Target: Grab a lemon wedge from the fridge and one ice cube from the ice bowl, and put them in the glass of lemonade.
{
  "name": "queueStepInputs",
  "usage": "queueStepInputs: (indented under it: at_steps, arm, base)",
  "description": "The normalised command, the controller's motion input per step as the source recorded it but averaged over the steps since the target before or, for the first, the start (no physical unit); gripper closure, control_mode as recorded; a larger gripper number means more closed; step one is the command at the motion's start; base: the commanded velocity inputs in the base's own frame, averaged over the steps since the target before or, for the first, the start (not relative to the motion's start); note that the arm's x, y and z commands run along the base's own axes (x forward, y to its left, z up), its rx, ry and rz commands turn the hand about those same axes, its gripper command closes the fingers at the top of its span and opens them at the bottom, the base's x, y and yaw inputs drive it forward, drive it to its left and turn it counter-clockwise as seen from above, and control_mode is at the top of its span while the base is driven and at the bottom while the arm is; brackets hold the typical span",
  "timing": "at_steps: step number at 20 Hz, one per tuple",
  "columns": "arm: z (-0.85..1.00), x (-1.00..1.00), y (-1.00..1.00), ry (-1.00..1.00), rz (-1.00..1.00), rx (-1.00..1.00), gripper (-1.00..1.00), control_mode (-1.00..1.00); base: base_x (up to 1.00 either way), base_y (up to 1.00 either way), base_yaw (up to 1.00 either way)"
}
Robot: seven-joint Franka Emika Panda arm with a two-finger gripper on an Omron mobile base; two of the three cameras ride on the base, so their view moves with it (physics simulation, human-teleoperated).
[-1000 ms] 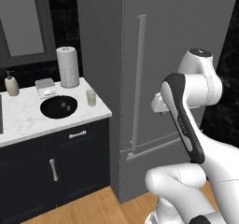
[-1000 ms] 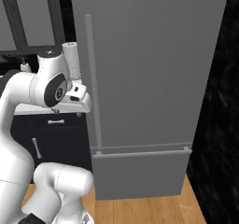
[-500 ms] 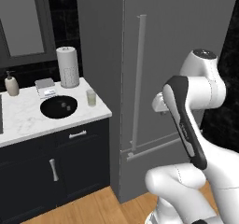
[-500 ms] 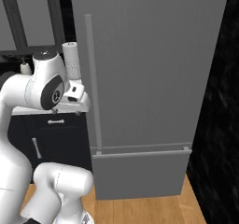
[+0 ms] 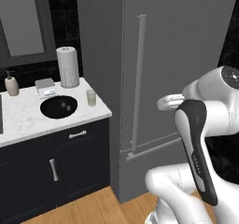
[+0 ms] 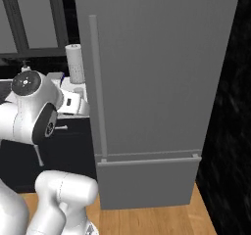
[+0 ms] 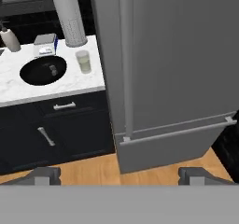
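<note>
The fridge (image 5: 177, 73) stands shut, a tall matte grey block with 1 long vertical bar handle (image 5: 138, 83) on its upper door and a horizontal bar along the top of the lower drawer (image 6: 147, 180). In the hand view the handle (image 7: 125, 59) runs down the left part of the door, and the drawer bar (image 7: 177, 130) slants across below it.

The end effector (image 7: 120, 174) hangs in front of the fridge, apart from the door, with its 2 dark fingertips (image 7: 46, 174) spread wide and nothing between them. In the left base view the white arm bends up from the lower right, with its wrist near the door to the right of the handle.

Left of the fridge, a white marble table (image 5: 28, 120) tops dark navy cabinets (image 5: 56, 167). The ice bowl (image 5: 59, 107) sits on it, wide and black, with a couple of pale cubes inside. The glass of lemonade (image 5: 91, 97) stands just to the right of the bowl, close to the fridge's side wall, upright and apart from the bowl. Farther back stand a paper-towel roll (image 5: 67, 67), a small grey box (image 5: 45, 86) beside it, and a beige soap bottle (image 5: 11, 84) at the far left.
</note>
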Motion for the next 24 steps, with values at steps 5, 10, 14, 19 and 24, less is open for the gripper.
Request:
queueStepInputs:
  at_steps: [5,10,14,19,24]
  arm:
    - [0.25,0.00,0.00,-0.22,0.00,0.04,-1.00,-1.00]
    - [-0.01,0.04,0.02,0.00,0.00,0.00,-1.00,-1.00]
    - [-0.01,0.37,0.01,-0.07,-0.08,0.00,-1.00,-1.00]
    - [0.36,0.39,-0.02,-0.03,-0.06,0.01,-1.00,-1.00]
    - [0.64,0.72,0.00,0.02,-0.01,0.00,-1.00,-1.00]
  base:
    - [0.00,0.00,0.00]
    - [0.00,0.00,0.00]
    - [0.00,0.00,0.00]
    - [0.00,0.00,0.00]
    - [0.00,0.00,0.00]
